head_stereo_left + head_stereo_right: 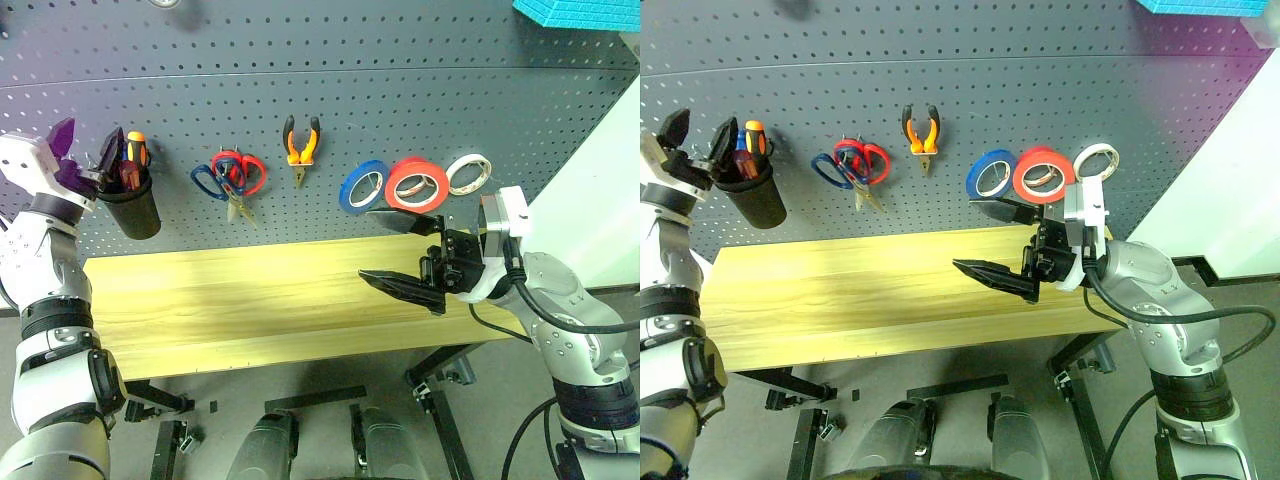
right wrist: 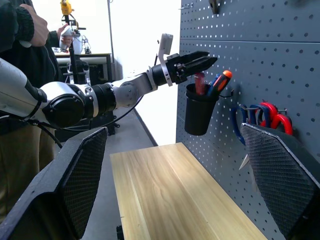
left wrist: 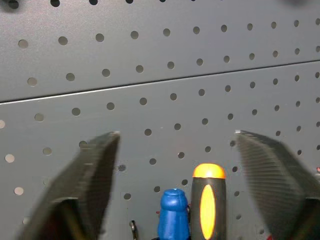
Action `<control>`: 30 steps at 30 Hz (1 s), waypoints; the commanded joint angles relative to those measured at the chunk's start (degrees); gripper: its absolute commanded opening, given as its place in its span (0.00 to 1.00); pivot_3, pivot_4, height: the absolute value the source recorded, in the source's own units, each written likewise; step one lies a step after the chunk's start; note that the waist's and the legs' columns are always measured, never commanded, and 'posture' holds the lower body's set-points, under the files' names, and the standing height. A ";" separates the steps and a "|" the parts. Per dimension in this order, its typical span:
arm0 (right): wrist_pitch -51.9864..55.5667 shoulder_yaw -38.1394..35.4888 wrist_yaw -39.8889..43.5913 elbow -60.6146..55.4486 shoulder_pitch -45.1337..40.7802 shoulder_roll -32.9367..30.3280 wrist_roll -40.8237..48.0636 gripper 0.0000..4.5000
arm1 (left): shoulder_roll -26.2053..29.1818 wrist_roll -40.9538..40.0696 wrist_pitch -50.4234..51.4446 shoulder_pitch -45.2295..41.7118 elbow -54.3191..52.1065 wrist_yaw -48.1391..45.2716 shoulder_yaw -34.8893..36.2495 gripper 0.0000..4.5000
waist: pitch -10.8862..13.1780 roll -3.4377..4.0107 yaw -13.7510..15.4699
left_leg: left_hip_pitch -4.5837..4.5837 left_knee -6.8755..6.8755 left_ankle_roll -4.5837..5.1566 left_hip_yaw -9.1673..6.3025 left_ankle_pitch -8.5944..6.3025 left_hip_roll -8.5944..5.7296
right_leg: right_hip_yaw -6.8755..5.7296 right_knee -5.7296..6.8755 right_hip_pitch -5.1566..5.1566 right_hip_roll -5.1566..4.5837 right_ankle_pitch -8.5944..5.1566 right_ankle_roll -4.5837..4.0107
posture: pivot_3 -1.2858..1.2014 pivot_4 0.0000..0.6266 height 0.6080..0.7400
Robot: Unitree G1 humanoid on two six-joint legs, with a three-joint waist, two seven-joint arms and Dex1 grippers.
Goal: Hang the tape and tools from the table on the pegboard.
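The left claw [image 1: 698, 143] is raised at the pegboard [image 1: 400, 90], just above the black cup [image 1: 132, 205] that hangs at the board's left end. Its two fingers stand apart, clamped on nothing; from the left wrist view they spread wide to either side of the handles poking up from the cup. The blue-handled screwdriver [image 3: 173, 212] sits in that cup, beside an orange-and-black-handled screwdriver [image 3: 208, 200]; a red handle [image 2: 200, 82] stands in the cup too.

Further right on the pegboard hang two pairs of scissors overlapping each other: the dark blue-handled scissors [image 1: 207, 180] and the red-handled scissors [image 1: 243, 170], blades pointing down. Right of them the orange-handled pliers [image 1: 301, 145] hang with jaws downward. Then come three rolls in a row, each touching or overlapping the next: a blue roll [image 1: 363, 185], the red tape [image 1: 415, 183], and a pale roll with a thin red rim [image 1: 467, 173].

The desk [image 1: 230, 300] below the board has a light yellowish wood-grain top on a black frame.

The right claw [image 1: 402, 252] hovers over the right part of the desk, pointing toward the robot's left, below the rolls. Its fingers are spread wide, one above the other, gripping nothing.

In the right wrist view a person in dark sleeves [image 2: 20, 30] stands in the background beyond the left arm.
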 commanded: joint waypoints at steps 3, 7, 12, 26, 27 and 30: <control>-0.38 -1.15 0.16 -2.18 -0.66 -0.18 0.51 1.00 | 0.69 -1.34 0.54 -0.36 -5.11 0.43 0.95 0.87 | 0.00 0.00 0.01 | 0.00 0.00 0.00 0.00 0.00 0.00 | 0.00 0.00 0.00 0.00 0.00 0.00 | 0.51 0.14 1.00; -0.49 -1.46 -0.13 -2.43 -0.21 -0.43 0.23 1.00 | 0.37 -5.96 7.42 2.92 -16.89 0.22 1.83 0.87 | 0.00 0.00 -0.03 | 0.00 0.00 0.01 0.00 -0.01 0.00 | 0.02 -0.02 0.00 -0.02 0.00 0.00 | 0.51 0.15 1.00; -0.45 -2.28 -0.83 -2.66 0.86 -0.79 0.15 1.00 | 1.45 -11.88 17.50 9.60 -33.63 -0.99 2.00 0.87 | -0.02 0.04 -0.11 | 0.00 -0.03 0.01 -0.01 -0.01 0.04 | 0.08 -0.02 -0.01 -0.04 0.00 0.00 | 0.52 0.15 1.00; -1.59 -4.21 -3.65 -4.38 5.71 -1.00 -2.10 1.00 | 1.77 -9.36 26.75 25.65 -49.97 -4.41 -2.82 0.87 | -0.08 0.15 0.23 | 0.07 -0.07 0.01 -0.01 -0.02 0.09 | 0.12 -0.15 0.12 -0.03 -0.10 -0.17 | 0.52 0.18 1.00; -1.96 -4.21 -3.88 -4.30 6.11 -0.90 -2.79 1.00 | 1.71 -8.38 26.05 26.09 -49.28 -4.39 -3.02 0.87 | -0.08 0.16 0.23 | 0.06 -0.07 0.00 -0.01 -0.02 0.09 | 0.12 -0.16 0.12 -0.03 -0.13 -0.22 | 0.52 0.18 1.00; -3.40 -3.68 -4.46 -3.84 8.17 -0.36 -5.39 1.00 | 0.24 -5.62 23.07 28.38 -45.63 -4.70 -3.76 0.87 | -0.10 0.21 0.27 | 0.07 -0.07 0.00 0.00 -0.03 0.10 | 0.12 -0.19 0.13 -0.03 -0.14 -0.24 | 0.52 0.18 1.00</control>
